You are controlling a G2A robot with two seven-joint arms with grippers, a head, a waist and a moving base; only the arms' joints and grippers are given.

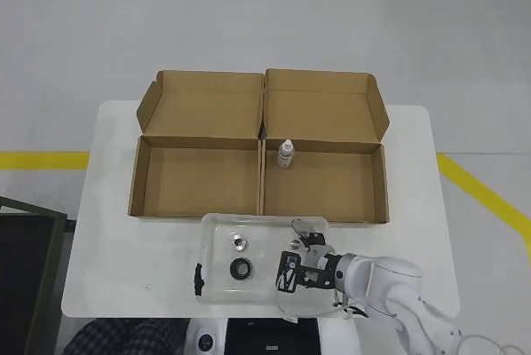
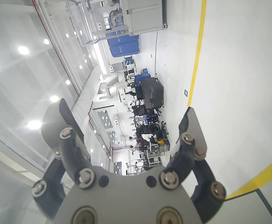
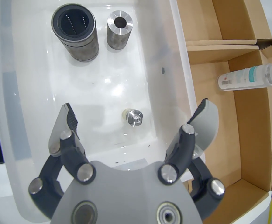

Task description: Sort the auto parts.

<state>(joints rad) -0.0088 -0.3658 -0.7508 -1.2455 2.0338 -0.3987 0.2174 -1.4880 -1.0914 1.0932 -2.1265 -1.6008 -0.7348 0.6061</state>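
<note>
A clear plastic bin at the table's front holds a large black bearing, a steel sleeve and a small metal fitting. My right gripper hangs open over the bin's right end, above the fitting, holding nothing. One of its fingertips is over the bin's wall on the box side. My left gripper is open and holds nothing, facing the room away from the table.
Two open cardboard boxes sit behind the bin: the left box and the right box. A white bottle stands in the right box's back left corner. A black clip sits on the bin's left edge.
</note>
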